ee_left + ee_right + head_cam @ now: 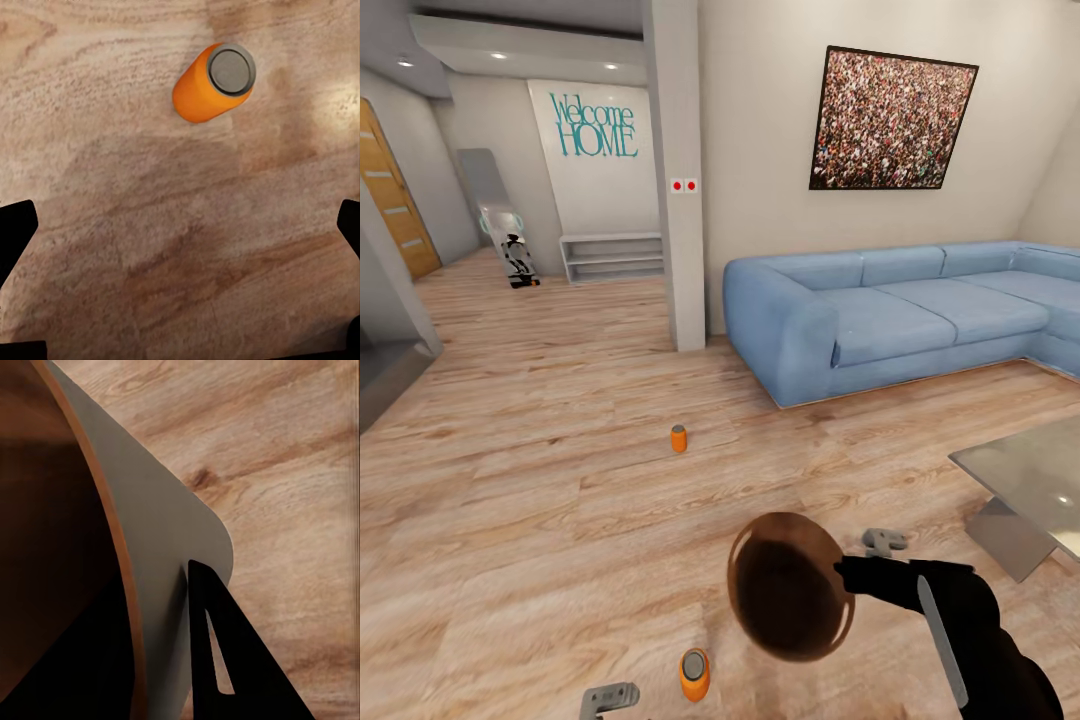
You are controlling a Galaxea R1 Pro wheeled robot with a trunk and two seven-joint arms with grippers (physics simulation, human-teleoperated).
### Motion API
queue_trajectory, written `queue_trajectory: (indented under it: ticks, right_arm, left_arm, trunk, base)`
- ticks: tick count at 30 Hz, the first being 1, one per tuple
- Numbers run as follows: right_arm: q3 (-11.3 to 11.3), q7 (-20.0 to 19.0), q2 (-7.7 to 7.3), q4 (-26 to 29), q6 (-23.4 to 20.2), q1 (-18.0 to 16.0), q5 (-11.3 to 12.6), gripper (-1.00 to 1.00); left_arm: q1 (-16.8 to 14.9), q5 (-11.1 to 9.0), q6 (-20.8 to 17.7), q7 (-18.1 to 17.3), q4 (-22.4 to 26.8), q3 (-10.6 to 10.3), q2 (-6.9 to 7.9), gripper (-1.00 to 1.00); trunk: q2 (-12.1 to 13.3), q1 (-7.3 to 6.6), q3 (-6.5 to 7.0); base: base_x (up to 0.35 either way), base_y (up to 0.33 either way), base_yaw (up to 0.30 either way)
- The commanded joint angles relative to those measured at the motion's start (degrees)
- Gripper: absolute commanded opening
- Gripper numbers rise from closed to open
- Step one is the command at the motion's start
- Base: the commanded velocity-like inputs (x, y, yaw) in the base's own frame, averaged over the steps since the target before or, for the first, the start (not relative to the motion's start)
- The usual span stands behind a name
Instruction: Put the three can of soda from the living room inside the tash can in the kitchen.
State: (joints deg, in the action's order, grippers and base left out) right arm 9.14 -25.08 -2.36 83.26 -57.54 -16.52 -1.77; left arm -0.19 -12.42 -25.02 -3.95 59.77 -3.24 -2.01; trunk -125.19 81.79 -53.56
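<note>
An orange can of soda [695, 675] stands upright on the pale wood floor close in front of me. In the left wrist view this can [214, 81] shows its silver top, ahead of my open left gripper [184, 232], whose black fingers are spread wide with nothing between them. A second orange can [678, 438] stands farther out on the floor. My right gripper [847, 577] is shut on the rim of the coppery brown trash can [790, 585], held tilted above the floor. One finger [221, 660] lies outside the bin wall [165, 532].
This is the living room. A light-blue corner sofa [880, 320] stands at the right, and a low glass coffee table [1025, 480] is near my right arm. A grey pillar [678, 200] and a low white shelf [612, 257] are farther back.
</note>
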Motion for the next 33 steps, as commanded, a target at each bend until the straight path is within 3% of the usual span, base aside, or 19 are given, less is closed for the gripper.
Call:
queue_trajectory:
  ticks: [1,5,17,24,33]
  right_arm:
    - [0.3,-0.3,0.00,0.0,-0.3,0.0,1.6,-1.00]
    - [1.8,-0.5,-0.01,0.2,-0.4,0.0,1.4,-1.00]
    - [1.8,-0.4,0.08,1.0,-0.5,0.0,1.2,-1.00]
    - [1.9,-0.4,0.08,1.0,-0.7,0.0,1.2,-1.00]
    - [1.8,-0.4,0.07,0.9,-1.0,0.0,1.2,-1.00]
  left_arm:
    - [0.0,0.0,0.0,0.0,0.0,0.0,0.02,1.00]
    - [0.0,0.1,-0.1,-0.1,0.9,0.1,0.01,1.00]
    - [0.0,0.2,-1.4,-0.2,5.5,0.0,0.35,1.00]
    - [0.0,0.1,-1.6,-0.2,5.5,0.1,1.08,1.00]
    - [0.0,-0.2,-0.8,0.0,3.6,0.1,0.88,1.00]
  trunk:
    - [0.0,0.00,0.00]
    - [0.0,0.00,0.00]
    - [0.0,0.00,0.00]
    - [0.0,0.00,0.00]
    - [0.0,0.00,0.00]
  base:
    - [0.000,0.000,0.000]
    - [0.000,0.000,0.000]
    - [0.000,0.000,0.000]
    - [0.000,0.000,0.000]
    - [0.000,0.000,0.000]
